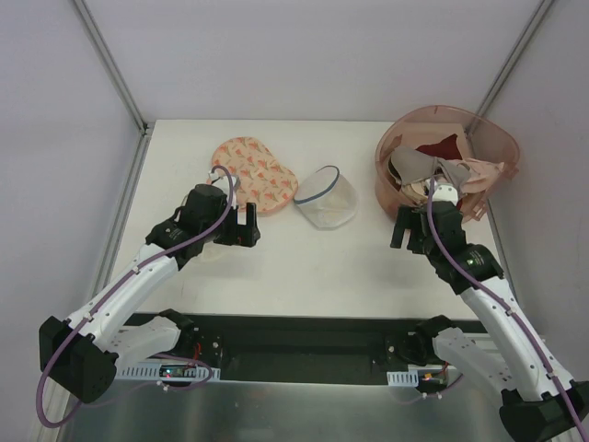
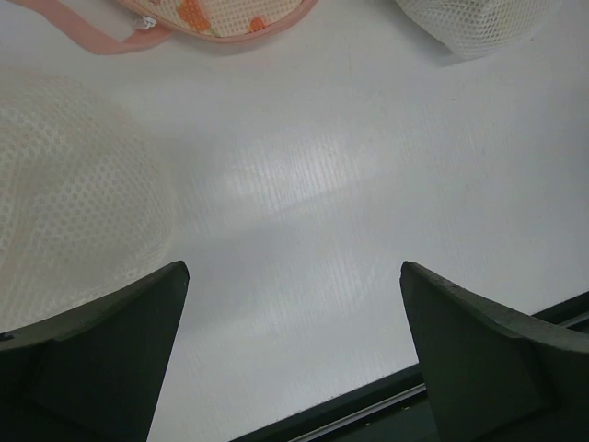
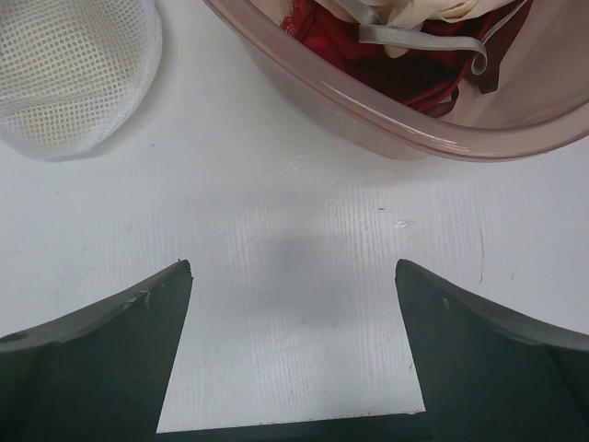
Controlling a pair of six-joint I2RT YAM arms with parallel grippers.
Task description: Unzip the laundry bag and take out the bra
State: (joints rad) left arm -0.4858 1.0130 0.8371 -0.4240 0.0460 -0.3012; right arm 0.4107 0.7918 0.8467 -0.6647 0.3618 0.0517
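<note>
The laundry bag sits on the white desk a little far of the middle, between the two arms. It is a rounded dome of translucent white mesh. Its dark blue zipper rim shows as an oval loop on the far-left side of the dome. The loop's long axis runs diagonally from near-left to far-right, and the mesh body bulges toward the near right. What lies inside does not show through the mesh, and whether the zipper is done up cannot be told.

Just left of the bag lies a flat pink oval pouch with red-orange prints, its long axis running far-left to near-right. The two are close, but whether they touch cannot be told. To the right, apart from the bag, stands a pink translucent plastic tub holding a maroon garment and beige garments.

The left gripper hangs over the desk near-left of the bag, just near of the pouch. Its jaws are spread wide over bare desk, grasping nothing. In the left wrist view a second white mesh dome lies just beside the left jaw.

The right gripper hangs over the desk near-right of the bag, just near of the tub. Its jaws are likewise released and hold nothing. Nothing lies between either gripper and the bag.
</note>
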